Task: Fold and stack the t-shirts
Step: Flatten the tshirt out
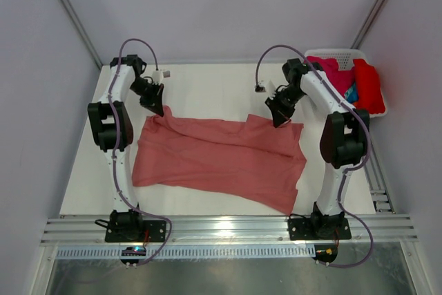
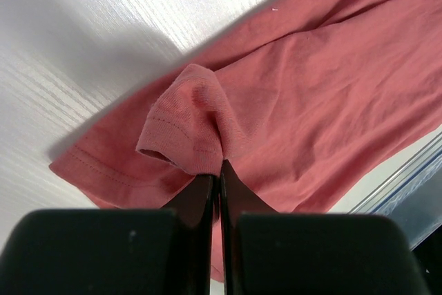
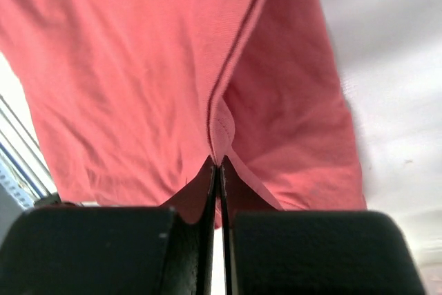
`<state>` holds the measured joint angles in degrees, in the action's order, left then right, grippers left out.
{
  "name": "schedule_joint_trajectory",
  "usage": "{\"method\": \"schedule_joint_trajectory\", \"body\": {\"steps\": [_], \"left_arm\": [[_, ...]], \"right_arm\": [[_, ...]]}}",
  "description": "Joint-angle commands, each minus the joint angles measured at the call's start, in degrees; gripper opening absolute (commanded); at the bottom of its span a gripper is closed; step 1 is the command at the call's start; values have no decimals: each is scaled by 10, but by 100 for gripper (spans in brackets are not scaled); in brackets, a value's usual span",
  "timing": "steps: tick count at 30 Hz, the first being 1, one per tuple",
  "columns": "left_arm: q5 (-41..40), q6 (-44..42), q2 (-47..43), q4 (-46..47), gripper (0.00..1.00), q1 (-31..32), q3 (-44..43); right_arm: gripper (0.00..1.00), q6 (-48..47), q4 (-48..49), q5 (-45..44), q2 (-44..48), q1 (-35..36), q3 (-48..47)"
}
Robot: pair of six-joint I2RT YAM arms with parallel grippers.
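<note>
The salmon pink t-shirt (image 1: 221,160) lies spread out on the middle of the white table (image 1: 207,88). Its near edge stops just short of the metal rail (image 1: 228,229). Bare table shows behind it and on its left.

The left claw (image 1: 155,107) is pinched tight on a stitched hem at the far left corner, maybe a sleeve. The right claw (image 1: 280,121) is pinched tight on a fold at the far right corner.

The cloth looks soft and wrinkly. A white plastic basket (image 1: 345,53) in the far right corner holds a magenta shirt (image 1: 331,70) and a red shirt (image 1: 367,84).
</note>
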<state>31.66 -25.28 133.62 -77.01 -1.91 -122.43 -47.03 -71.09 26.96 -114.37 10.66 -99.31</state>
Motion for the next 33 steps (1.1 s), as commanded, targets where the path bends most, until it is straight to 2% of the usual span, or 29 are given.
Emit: {"method": "schedule_joint_trajectory", "body": {"steps": [1, 8, 10, 11, 13, 14, 15, 16, 19, 20, 22, 24, 28, 33], "left_arm": [[-3, 12, 0, -105, 0, 2, -2], [-11, 17, 1, -100, 0, 2, -5], [-21, 31, -6, -81, 0, 2, -9], [-27, 43, -9, -64, 0, 2, -11], [-44, 84, -11, 11, 0, 2, -31], [-72, 96, 0, 35, 0, 3, -48], [-93, 115, 11, 68, 0, 6, -74], [-112, 124, 27, 77, 0, 7, -143], [-176, 157, 72, 125, 0, 9, -240], [-190, 163, 68, 152, 0, 9, -234], [-222, 173, 33, 240, 0, 10, -179], [-251, 171, -1, 285, 0, 12, -141], [-304, 163, -20, 341, 0, 13, -144], [-356, 157, -21, 410, 0, 13, -172]], "right_arm": [[3, -103, -160, 50, 55, -2, -14], [3, -139, -159, 22, 112, -1, 72], [3, -103, -123, 13, 114, -2, 73], [3, -83, -74, 6, 113, -2, 71], [3, -29, -19, -20, 95, -2, 50], [3, -7, 40, -55, 85, -2, 38], [3, 11, 63, -72, 73, -2, 0], [3, 51, 84, -89, 58, -3, -26], [3, 110, 150, -141, -1, -5, -138], [3, 153, 189, -158, -22, -5, -159], [3, 181, 219, -197, -38, -5, -212], [3, 210, 263, -248, -53, -5, -245], [3, 219, 327, -323, -54, -5, -254], [3, 197, 367, -353, -53, -5, -266]]}}
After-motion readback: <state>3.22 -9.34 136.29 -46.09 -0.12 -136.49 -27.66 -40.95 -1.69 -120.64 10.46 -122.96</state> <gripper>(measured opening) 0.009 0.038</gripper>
